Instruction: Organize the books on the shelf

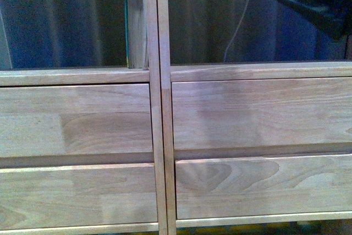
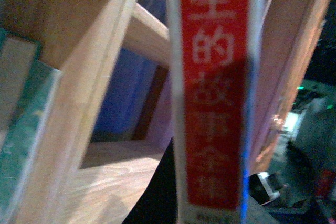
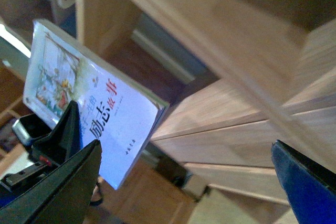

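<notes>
My left gripper (image 3: 29,135) is shut on the white book (image 3: 94,103), which has black characters on its cover. It holds the book upright in front of the light-wood shelf (image 1: 159,114). In the left wrist view the book's red-and-white spine (image 2: 212,93) fills the middle, close to an open compartment. A slim teal edge (image 1: 126,20) stands against the shelf's centre upright. My right gripper (image 3: 184,187) is open and empty, facing the drawer fronts (image 3: 231,135). It shows dark at the upper right of the front view (image 1: 316,1).
Four plain drawer fronts (image 1: 77,119) fill the front view below two open compartments. Green-teal book covers (image 2: 21,129) lean at the edge of the left wrist view. Wooden flooring (image 3: 142,198) lies below the held book.
</notes>
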Robot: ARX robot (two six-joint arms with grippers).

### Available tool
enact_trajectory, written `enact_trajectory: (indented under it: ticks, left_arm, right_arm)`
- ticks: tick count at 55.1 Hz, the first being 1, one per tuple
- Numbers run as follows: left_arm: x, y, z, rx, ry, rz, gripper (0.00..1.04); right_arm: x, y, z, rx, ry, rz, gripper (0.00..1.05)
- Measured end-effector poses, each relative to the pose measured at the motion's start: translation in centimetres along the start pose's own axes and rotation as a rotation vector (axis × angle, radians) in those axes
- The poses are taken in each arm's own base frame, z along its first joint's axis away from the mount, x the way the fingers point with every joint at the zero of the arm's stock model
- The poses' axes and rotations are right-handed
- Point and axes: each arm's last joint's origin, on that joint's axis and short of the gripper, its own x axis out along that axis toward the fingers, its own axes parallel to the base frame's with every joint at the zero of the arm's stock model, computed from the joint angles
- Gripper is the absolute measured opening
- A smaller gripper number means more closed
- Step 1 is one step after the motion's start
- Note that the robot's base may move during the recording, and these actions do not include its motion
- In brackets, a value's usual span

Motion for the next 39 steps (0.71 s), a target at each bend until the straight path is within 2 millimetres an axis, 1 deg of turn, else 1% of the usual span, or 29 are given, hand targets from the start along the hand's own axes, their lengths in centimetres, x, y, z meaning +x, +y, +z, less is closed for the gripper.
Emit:
enact_trajectory:
  ticks: [4, 5, 9, 10, 11, 12, 14, 17, 22, 26, 31, 35, 36, 39]
  left_arm:
    - [-0.1, 1.5, -0.7, 0.103, 0.01, 0.08, 0.07]
    - [-0.1, 2.0, -0.9, 0.126, 0.014, 0.108, 0.07]
    - [-0.1, 3.2, -1.5, 0.212, 0.019, 0.166, 0.07]
    - [0.0, 3.6, -1.7, 0.256, 0.021, 0.189, 0.07]
    - [0.0, 3.9, -1.8, 0.273, 0.022, 0.2, 0.07]
    - [0.1, 4.3, -1.9, 0.306, 0.024, 0.222, 0.07]
    - [0.3, 5.0, -2.0, 0.353, 0.026, 0.249, 0.07]
    - [0.6, 5.7, -2.1, 0.413, 0.022, 0.273, 0.07]
    - [1.5, 6.8, -2.0, 0.497, 0.019, 0.305, 0.07]
    - [2.3, 7.5, -1.8, 0.547, 0.016, 0.318, 0.07]
    - [3.1, 8.2, -1.7, 0.597, 0.021, 0.328, 0.07]
    - [4.0, 8.9, -1.6, 0.623, 0.024, 0.336, 0.07]
    - [4.3, 9.1, -1.6, 0.63, 0.025, 0.339, 0.07]
    - [4.8, 9.6, -1.8, 0.636, 0.03, 0.348, 0.07]
  right_arm:
    - [-0.9, -0.2, 1.3, -0.094, -0.039, -0.103, 0.98]
    - [-1.2, -0.3, 1.7, -0.142, -0.05, -0.147, 0.98]
    - [-2.0, -0.3, 2.4, -0.249, -0.065, -0.227, 0.98]
    - [-2.2, -0.2, 2.6, -0.294, -0.072, -0.254, 0.98]
    - [-2.4, -0.2, 2.7, -0.307, -0.079, -0.265, 0.98]
    - [-2.6, -0.1, 2.9, -0.37, -0.087, -0.281, 0.98]
    - [-3.0, 0.1, 3.3, -0.444, -0.094, -0.294, 0.98]
    - [-3.5, 0.5, 3.6, -0.519, -0.105, -0.305, 0.98]
    - [-4.5, 1.6, 4.1, -0.68, -0.14, -0.318, 0.98]
    - [-5.1, 2.3, 4.0, -0.769, -0.162, -0.327, 0.98]
    - [-5.4, 2.8, 4.0, -0.823, -0.171, -0.328, 0.98]
    - [-5.7, 2.8, 3.5, -0.824, -0.148, -0.5, 0.89]
    - [-6.0, 2.6, 3.0, -0.816, -0.128, -0.562, 0.86]
    - [-6.6, 1.9, 1.7, -0.807, -0.098, -0.655, 0.79]
